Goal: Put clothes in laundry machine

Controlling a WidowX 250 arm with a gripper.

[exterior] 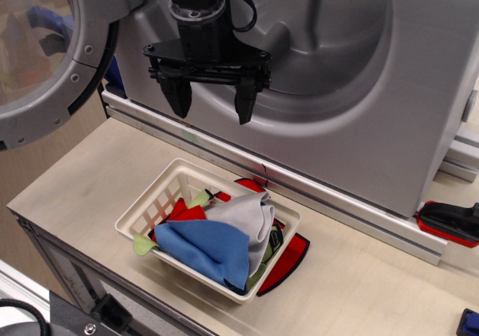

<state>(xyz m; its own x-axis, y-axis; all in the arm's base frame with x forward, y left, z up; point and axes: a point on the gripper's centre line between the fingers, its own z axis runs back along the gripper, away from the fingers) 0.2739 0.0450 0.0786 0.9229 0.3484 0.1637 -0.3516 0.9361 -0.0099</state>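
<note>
1. Hanging above the basket [166,194], the gripper [211,96] has its fingers spread, grasping nothing.
2. Clothes [217,239] lie heaped in the basket on the table [82,179].
3. Machine [389,89] behind, door [45,59] swung wide.
4. Red clamp [449,222] at right.

Bright even overhead light, soft shadows, pic sharp, door [34,52] glare.

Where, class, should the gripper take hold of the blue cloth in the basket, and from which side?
Probably from straight above, pinching the raised middle of the blue cloth. It lies on top of the pile in the basket, and the open gripper hangs above.
</note>
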